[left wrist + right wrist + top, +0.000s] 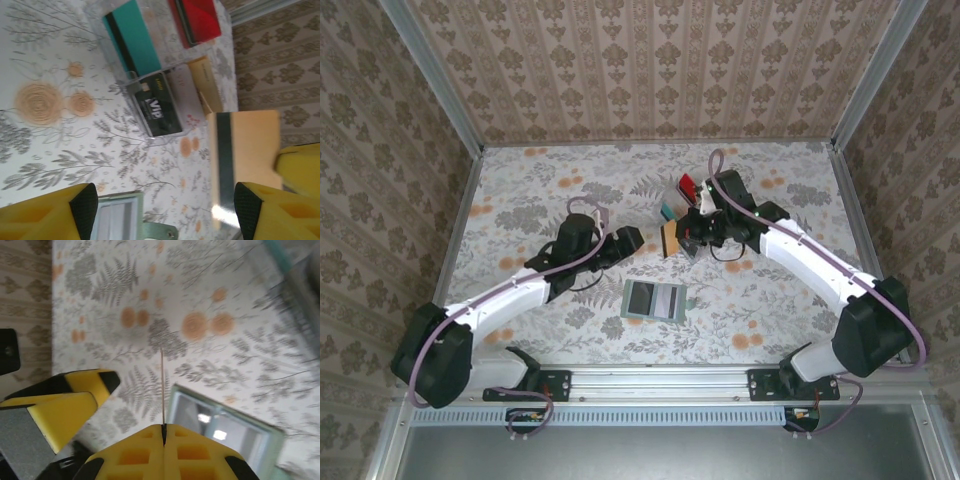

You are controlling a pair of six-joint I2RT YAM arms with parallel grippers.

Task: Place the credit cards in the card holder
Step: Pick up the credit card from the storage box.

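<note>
Currently five credit cards (pixel 132 42), one card holder (pixel 655 300), left pincer (pixel 165 207) open, right pincer (pixel 163 429) clamping tan card (pixel 247 145).

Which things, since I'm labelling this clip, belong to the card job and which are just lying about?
Job: tan-orange card in the right gripper, teal card, red card, dark card, green card holder.
Lying about: clear tray, floral table.
</note>
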